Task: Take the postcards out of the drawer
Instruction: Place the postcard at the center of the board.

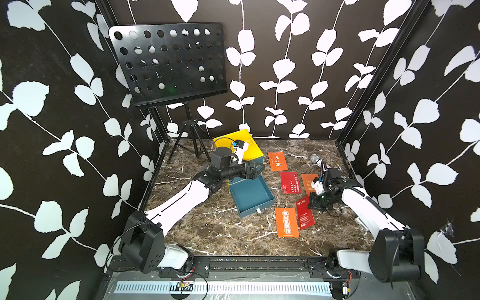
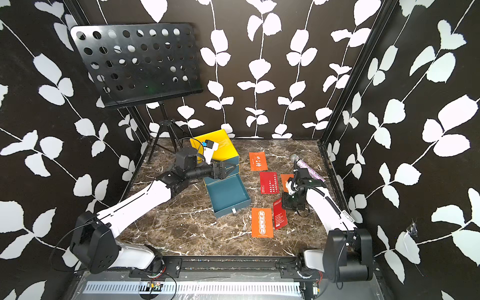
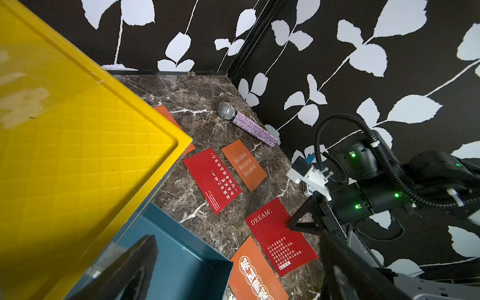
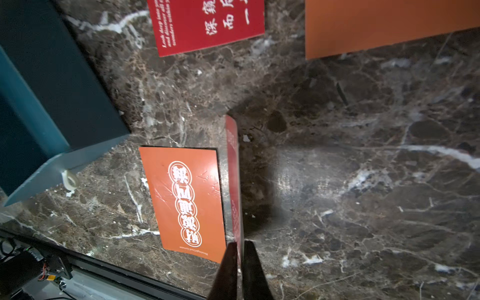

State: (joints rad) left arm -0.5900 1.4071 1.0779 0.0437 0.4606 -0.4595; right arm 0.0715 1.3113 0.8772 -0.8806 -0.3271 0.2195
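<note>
Right gripper [image 4: 240, 245], jaws pinched narrow on the tilted red DREAM card [image 4: 232, 161] just beside an orange card [image 4: 184, 202] on the table [image 4: 337, 181], should lower & open slow so it drops flat, clear of the empty-looking drawer [image 4: 65, 78]; left gripper [image 1: 261, 170] hangs wide open.

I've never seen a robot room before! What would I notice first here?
Probably the bright postcards, orange and red, spread over the dark marble table beside the empty blue drawer. The right pincer pinches the red DREAM card by one edge. At the back stands a big black music stand full of holes.
</note>
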